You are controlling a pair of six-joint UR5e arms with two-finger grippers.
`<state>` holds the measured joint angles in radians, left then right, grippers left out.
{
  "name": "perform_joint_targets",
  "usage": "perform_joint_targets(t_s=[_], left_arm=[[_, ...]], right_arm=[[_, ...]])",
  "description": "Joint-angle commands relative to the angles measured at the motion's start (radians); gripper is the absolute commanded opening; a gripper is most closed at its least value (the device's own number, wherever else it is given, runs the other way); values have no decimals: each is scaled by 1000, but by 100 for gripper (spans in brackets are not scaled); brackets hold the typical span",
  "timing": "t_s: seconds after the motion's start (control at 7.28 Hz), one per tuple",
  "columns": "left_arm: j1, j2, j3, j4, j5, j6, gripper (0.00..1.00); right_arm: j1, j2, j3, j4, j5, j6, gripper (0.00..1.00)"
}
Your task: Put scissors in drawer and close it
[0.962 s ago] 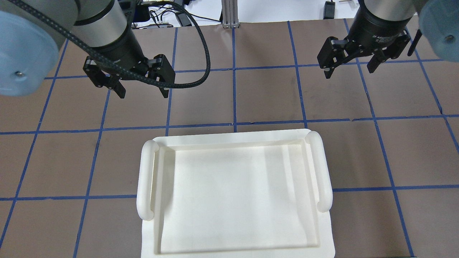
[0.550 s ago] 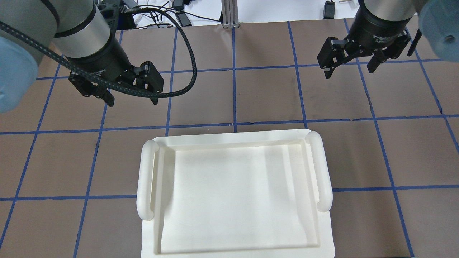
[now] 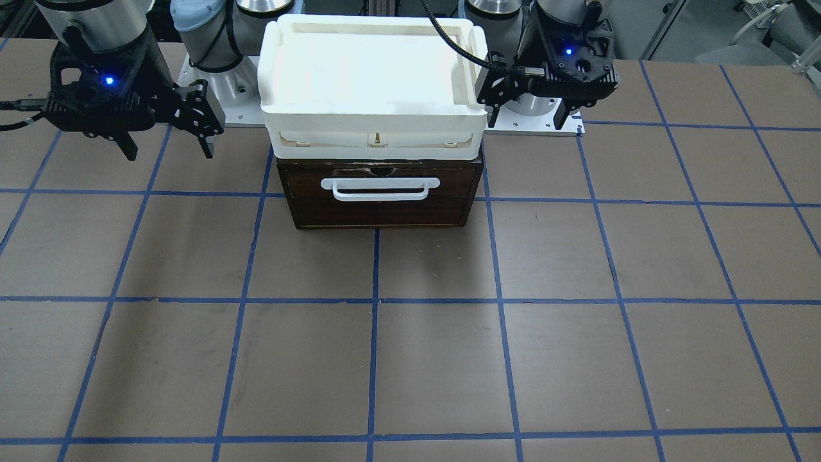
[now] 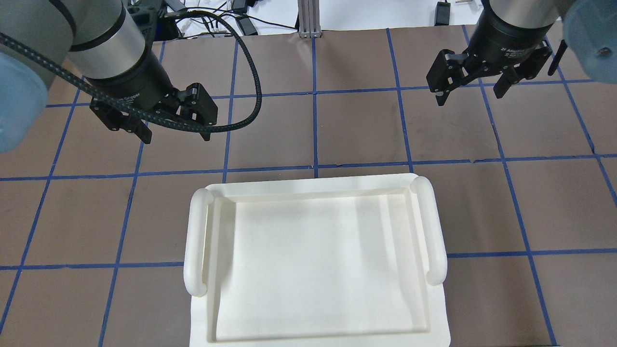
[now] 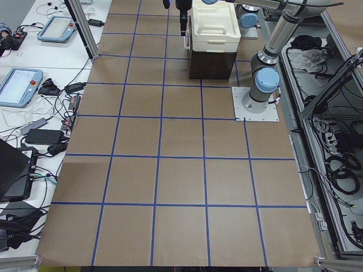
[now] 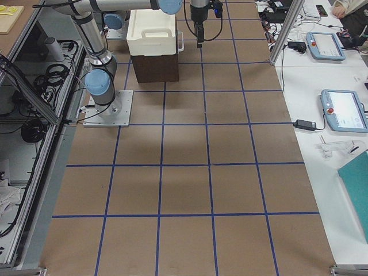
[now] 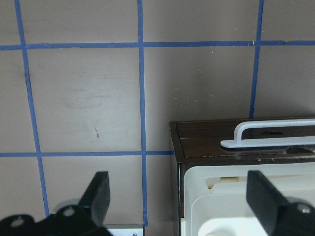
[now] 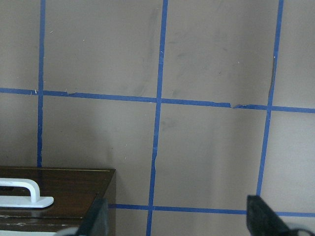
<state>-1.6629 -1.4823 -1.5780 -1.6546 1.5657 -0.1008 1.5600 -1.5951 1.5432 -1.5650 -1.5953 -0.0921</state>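
**Fig.** Scissors: seen in no view, so position unknown. Drawer (image 3: 378,212) is pushed in, dark front facing away from robot. Its white bar handle (image 3: 381,187) runs crosswise to the table, under the white tray (image 3: 375,122). Left gripper (image 4: 176,136), jaws apart, hangs just beside drawer's corner, w/ handle ahead & inward. Right gripper (image 4: 469,98), jaws also apart, sits farther off. Left arm judged nearer for the pull.

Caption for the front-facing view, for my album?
Left gripper and right gripper hang open beside a shut drawer under a white tray.
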Motion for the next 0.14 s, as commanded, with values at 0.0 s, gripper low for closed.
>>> perform_joint_targets(t_s=[0.0], left_arm=[[0,1,0,-1,0,0,100]], right_arm=[[0,1,0,-1,0,0,100]])
